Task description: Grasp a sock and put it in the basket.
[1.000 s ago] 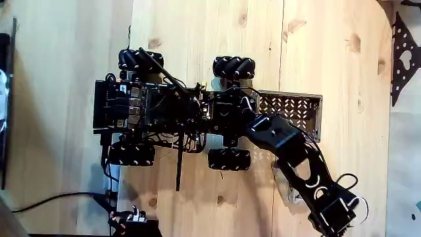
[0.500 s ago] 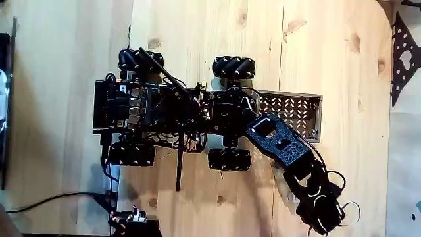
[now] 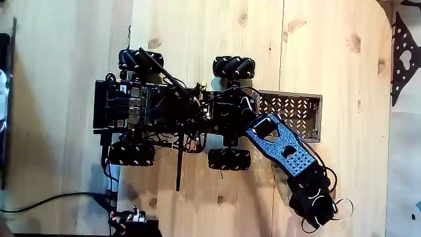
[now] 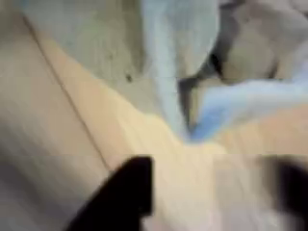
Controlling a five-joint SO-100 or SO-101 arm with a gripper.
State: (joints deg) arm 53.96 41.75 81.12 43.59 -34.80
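Note:
In the wrist view the sock (image 4: pixel 178 53) is a blurred, pale grey fabric lump across the top, lying on the wooden table just beyond my gripper (image 4: pixel 207 192). The gripper is open: one dark finger (image 4: pixel 125 192) at the bottom left, the other at the bottom right, bare wood between them. In the fixed view the arm (image 3: pixel 284 148) reaches from the wheeled robot (image 3: pixel 171 112) toward the lower right, its wrist end low over the table. The dark lattice basket (image 3: pixel 296 105) sits at the robot's right end, above the arm.
The robot's wheels (image 3: pixel 230 159) flank the arm's base. A black cable (image 3: pixel 59 197) runs along the lower left. A dark patterned sheet (image 3: pixel 404 59) lies at the table's right edge. The table's near edge is close below the wrist.
The arm has pitched down, its wrist end dropping toward the table and drawing slightly left. Robot base and basket have not moved.

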